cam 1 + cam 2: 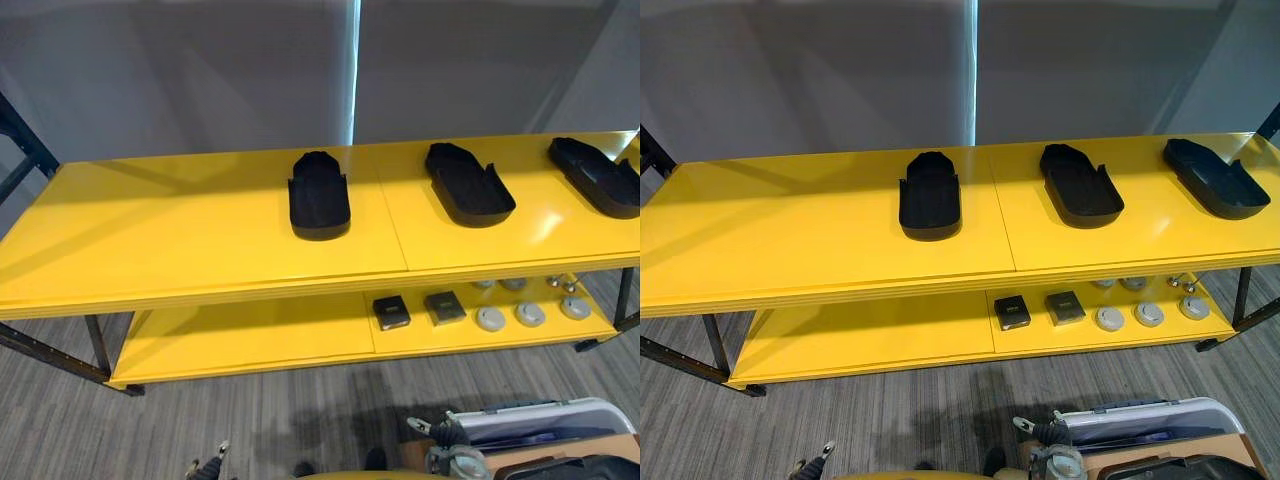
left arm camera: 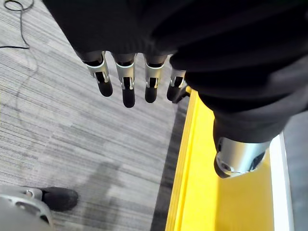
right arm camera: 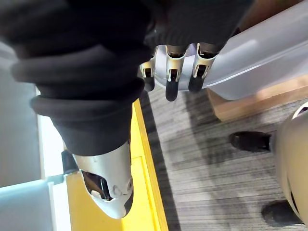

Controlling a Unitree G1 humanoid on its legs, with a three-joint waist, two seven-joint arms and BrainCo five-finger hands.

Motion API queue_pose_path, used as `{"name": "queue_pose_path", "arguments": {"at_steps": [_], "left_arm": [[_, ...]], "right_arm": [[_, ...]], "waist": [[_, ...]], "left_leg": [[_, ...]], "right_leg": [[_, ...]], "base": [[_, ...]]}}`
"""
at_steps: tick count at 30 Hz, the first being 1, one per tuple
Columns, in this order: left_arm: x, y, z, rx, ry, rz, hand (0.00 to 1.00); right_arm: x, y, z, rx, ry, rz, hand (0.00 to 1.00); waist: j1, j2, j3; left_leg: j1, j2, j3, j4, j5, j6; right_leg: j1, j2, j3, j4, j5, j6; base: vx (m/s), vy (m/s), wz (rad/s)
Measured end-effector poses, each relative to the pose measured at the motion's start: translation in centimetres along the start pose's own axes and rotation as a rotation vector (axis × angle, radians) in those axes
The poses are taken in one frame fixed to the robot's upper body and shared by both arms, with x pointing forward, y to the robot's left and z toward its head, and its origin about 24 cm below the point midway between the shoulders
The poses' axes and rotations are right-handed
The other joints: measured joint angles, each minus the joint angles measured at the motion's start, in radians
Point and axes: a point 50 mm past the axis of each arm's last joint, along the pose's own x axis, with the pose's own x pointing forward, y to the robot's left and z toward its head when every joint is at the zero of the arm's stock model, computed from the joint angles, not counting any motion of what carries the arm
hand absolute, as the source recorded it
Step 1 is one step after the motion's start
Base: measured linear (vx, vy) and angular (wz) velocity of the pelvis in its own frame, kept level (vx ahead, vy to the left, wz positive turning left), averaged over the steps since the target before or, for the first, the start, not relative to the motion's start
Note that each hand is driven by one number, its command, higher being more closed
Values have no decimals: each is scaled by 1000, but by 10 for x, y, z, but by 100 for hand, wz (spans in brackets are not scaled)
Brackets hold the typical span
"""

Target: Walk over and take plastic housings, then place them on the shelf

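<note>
Left eye view: three plastic housings (image 1: 320, 195) lie on the shelf (image 1: 180, 230) top, middle to right edge. Empty, the left hand (image 2: 126, 83) and right hand (image 3: 172, 73) hang loosely spread; next probably means walking off for another housing.

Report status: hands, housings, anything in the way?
Left hand open, empty; right hand open, empty. Three black housings lie on yellow shelf top deck. Grey container low beside right hand.
</note>
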Motion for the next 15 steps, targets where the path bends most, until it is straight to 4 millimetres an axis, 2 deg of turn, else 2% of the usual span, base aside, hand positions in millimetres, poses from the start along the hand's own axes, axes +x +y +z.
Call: {"name": "queue_pose_path", "arguments": {"at_steps": [2,5,6,7,8,9,10,11,12,13,15], "left_arm": [[1,-2,2,16,-9,-15,0],[2,-2,10,39,-38,-21,0],[2,-2,11,44,-44,-22,0],[3,-2,13,45,-55,-19,0],[3,-4,20,39,-79,-22,0],[2,-5,20,39,-83,-23,0],[2,-9,22,40,-87,-30,0],[1,-16,26,46,-100,-47,0],[1,-19,30,51,-112,-55,0],[1,-25,39,57,-140,-69,0],[3,-27,55,54,-186,-67,0]], "right_arm": [[0,1,1,0,-5,2,0],[1,4,10,-26,-35,12,0],[2,5,12,-36,-45,15,0],[2,7,19,-53,-73,22,0],[3,10,28,-73,-106,33,0],[4,13,32,-83,-117,41,0],[4,14,37,-103,-135,42,0],[3,12,41,-112,-159,34,0],[3,12,43,-113,-169,29,0],[2,10,46,-122,-187,15,0],[-1,19,52,-126,-217,30,0]], "waist": [[-2,-3,13],[4,-3,44],[6,-5,45],[18,1,42],[33,-15,54],[32,-12,54],[29,5,57],[26,6,60],[26,20,55],[10,14,60],[8,-17,79]], "left_leg": [[7,12,12,42,-35,-16],[-49,60,27,242,-145,-29],[-60,65,20,279,-153,-26],[-94,67,-29,340,-156,-21],[-135,65,-97,394,-167,-26],[-147,63,-133,417,-175,-33],[-147,60,-188,440,-199,-57],[-140,60,-202,430,-227,-59],[-132,59,-197,415,-235,-50],[-121,55,-177,383,-249,-25],[-129,42,-129,384,-253,-16]], "right_leg": [[3,3,12,29,-29,2],[-25,19,57,109,-81,-6],[-36,23,73,118,-86,-12],[-59,28,116,140,-91,-18],[-92,33,165,164,-90,-16],[-104,35,180,175,-87,-10],[-118,45,205,198,-92,-1],[-146,52,225,232,-104,9],[-160,54,233,251,-108,13],[-194,53,245,279,-108,14],[-236,49,290,305,-103,21]], "base": [[45,-35,-15],[-29,-56,-37],[22,-54,-73],[75,-56,-106],[52,-46,-113],[28,-2,-109],[14,84,-81],[22,87,-68],[4,164,-45],[-8,134,-36],[-66,163,-71]]}}
